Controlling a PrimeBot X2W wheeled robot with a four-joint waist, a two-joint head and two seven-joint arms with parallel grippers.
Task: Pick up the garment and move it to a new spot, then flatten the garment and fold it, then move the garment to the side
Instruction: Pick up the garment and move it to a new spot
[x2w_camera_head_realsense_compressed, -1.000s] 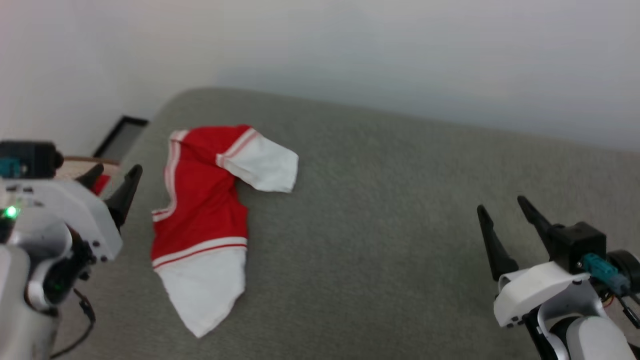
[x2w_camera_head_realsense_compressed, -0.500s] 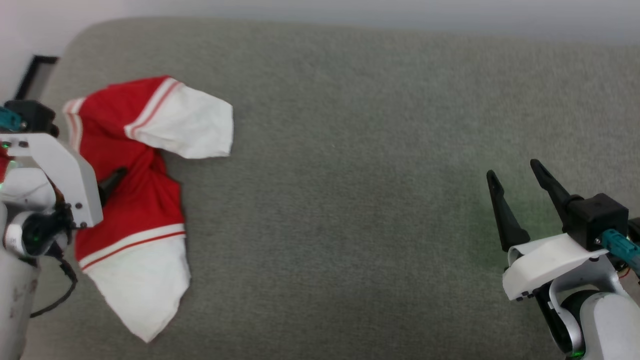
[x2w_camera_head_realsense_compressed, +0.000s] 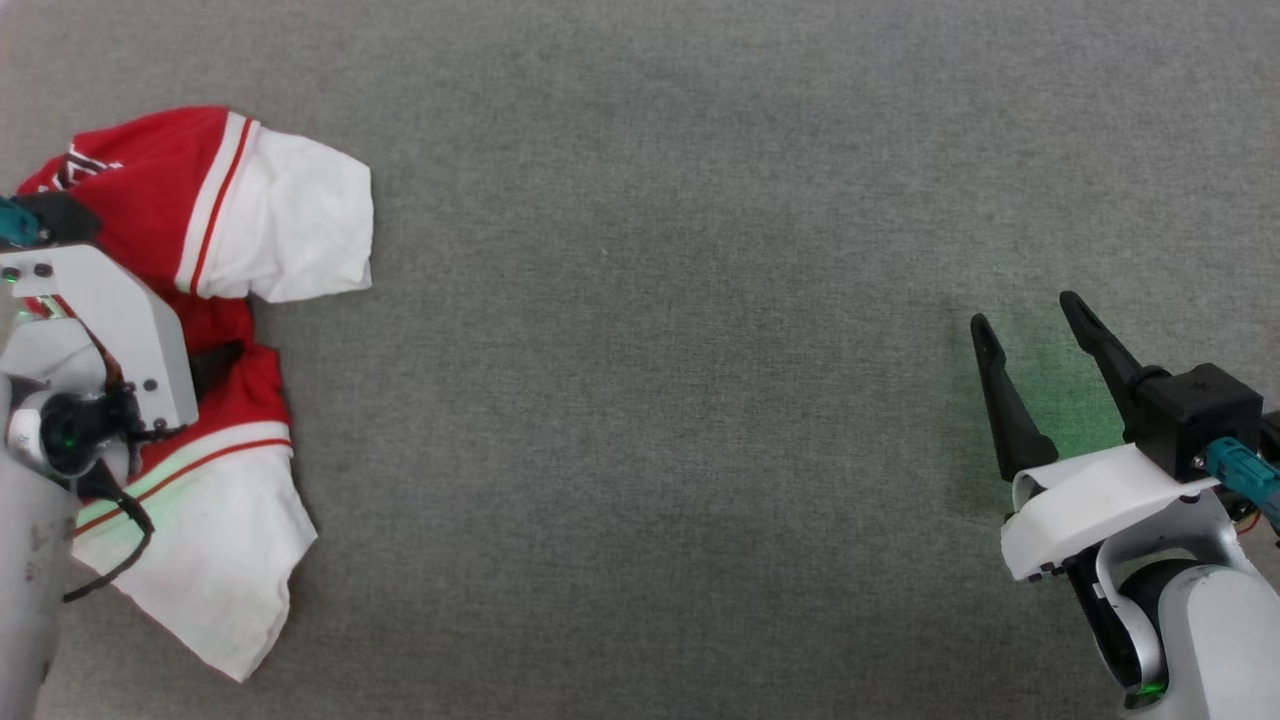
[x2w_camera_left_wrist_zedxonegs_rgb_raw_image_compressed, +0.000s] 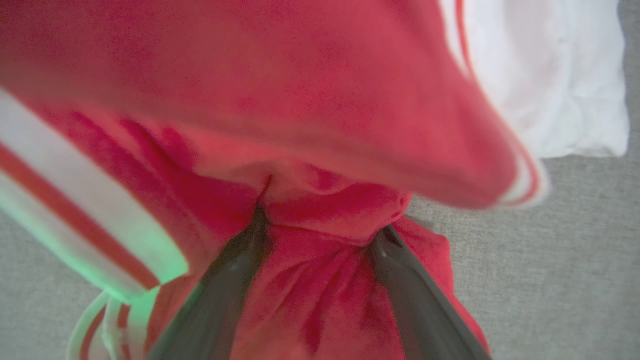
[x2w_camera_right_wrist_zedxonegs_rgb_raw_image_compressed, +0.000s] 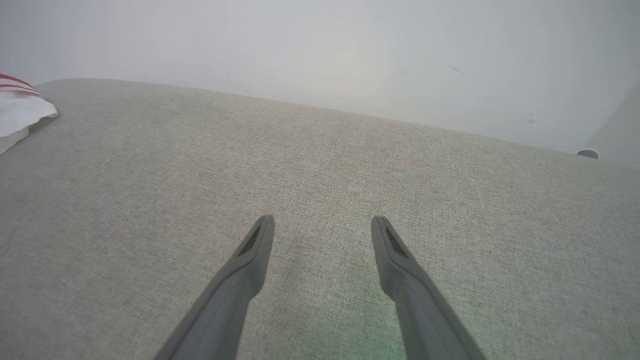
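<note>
Fingers (x2w_camera_left_wrist_zedxonegs_rgb_raw_image_compressed: 235, 280) of left hand (x2w_camera_left_wrist_zedxonegs_rgb_raw_image_compressed: 322, 220) astride garment (x2w_camera_left_wrist_zedxonegs_rgb_raw_image_compressed: 300, 100)

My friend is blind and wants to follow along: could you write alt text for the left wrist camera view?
The left gripper, jaws open, presses its dark tips into bunched red cloth of the garment. A white sleeve lies at upper right on the grey fabric surface.

The garment (x2w_camera_left_wrist_zedxonegs_rgb_raw_image_compressed: 310, 285) between left gripper (x2w_camera_left_wrist_zedxonegs_rgb_raw_image_compressed: 322, 220) jaws was soft matt cloth, creased. The surface (x2w_camera_right_wrist_zedxonegs_rgb_raw_image_compressed: 320, 165) beyond right gripper (x2w_camera_right_wrist_zedxonegs_rgb_raw_image_compressed: 322, 217) jaws was coarse-woven matt fabric.
</note>
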